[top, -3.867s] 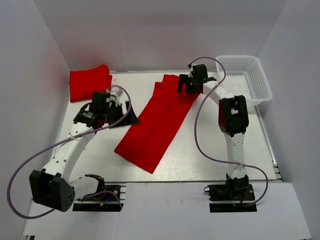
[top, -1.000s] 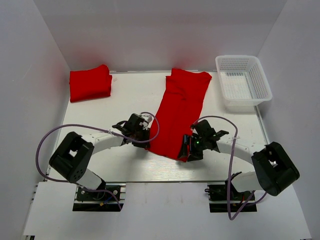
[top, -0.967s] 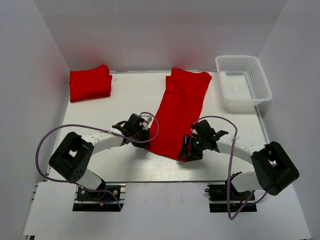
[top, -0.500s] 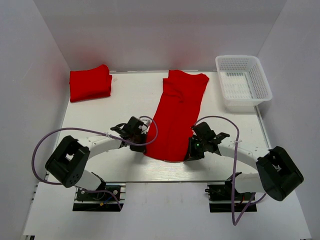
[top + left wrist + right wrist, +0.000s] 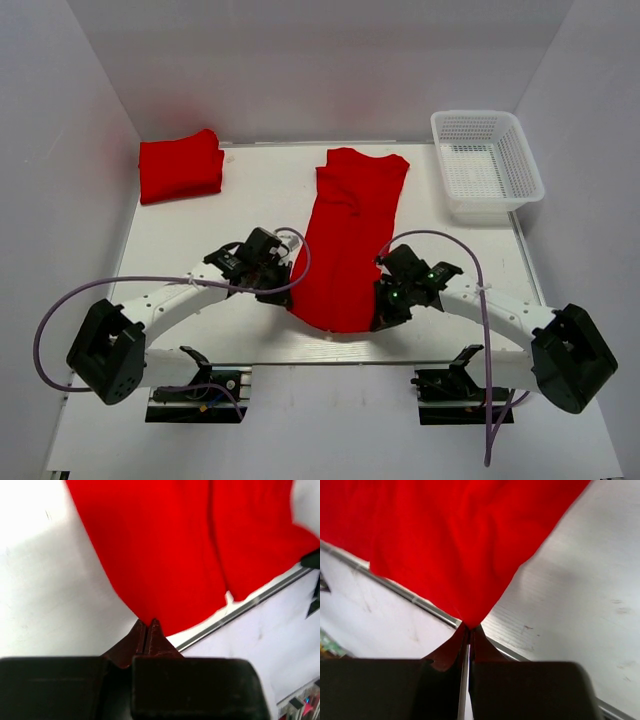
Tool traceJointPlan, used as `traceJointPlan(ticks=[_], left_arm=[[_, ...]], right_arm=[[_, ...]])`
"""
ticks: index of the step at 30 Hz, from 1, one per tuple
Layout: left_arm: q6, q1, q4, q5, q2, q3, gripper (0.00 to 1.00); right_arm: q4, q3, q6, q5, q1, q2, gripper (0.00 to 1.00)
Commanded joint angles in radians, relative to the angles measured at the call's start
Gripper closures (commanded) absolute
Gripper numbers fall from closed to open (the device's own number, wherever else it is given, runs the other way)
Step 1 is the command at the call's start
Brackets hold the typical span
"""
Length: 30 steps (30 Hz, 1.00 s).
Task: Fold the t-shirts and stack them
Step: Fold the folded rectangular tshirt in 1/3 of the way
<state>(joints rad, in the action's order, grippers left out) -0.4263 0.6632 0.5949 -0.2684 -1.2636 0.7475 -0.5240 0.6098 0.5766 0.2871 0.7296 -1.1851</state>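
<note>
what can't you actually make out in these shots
- Top view: the left gripper and right gripper cover the near corners of the long t-shirt, so the pinch itself is hidden there.
- Both wrist views: the shirt's far end is cut off by the top edge, and the right side of the left wrist view is blurred.
- Top view: the folded t-shirt is too small to count its layers.

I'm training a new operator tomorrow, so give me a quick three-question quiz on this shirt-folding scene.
1. True or false: the left fingers and the right fingers are both shut on the long t-shirt's near corners.
2. What is visible inside the white mesh basket?
3. Where is the folded t-shirt? A) in the basket B) far left corner of the table C) under the long t-shirt.
Key: 1 true; 2 nothing; 3 B.
</note>
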Motion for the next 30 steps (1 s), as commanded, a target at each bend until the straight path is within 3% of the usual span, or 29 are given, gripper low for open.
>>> traceJointPlan(ticks=[1,9,13,30], left_arm=[[-0.028,-0.007,-0.023,0.046,-0.022,0.107,1.00],[-0.072,-0.028,-0.027,0.260,-0.216,0.383,1.00],[-0.072,-0.037,-0.009,0.330,-0.304,0.487,1.00],[0.020,-0.117,-0.032,0.299,-0.666,0.886,1.00]], right_arm=[[-0.047,0.126,-0.032,-0.098,-0.002,-0.047,1.00],[-0.113,0.332,-0.078,-0.402,-0.055,-0.168,1.00],[-0.114,0.404,-0.133,-0.454,-0.105,-0.209,1.00],[-0.087,0.657,-0.299,-0.370,-0.285,-0.444,1.00]])
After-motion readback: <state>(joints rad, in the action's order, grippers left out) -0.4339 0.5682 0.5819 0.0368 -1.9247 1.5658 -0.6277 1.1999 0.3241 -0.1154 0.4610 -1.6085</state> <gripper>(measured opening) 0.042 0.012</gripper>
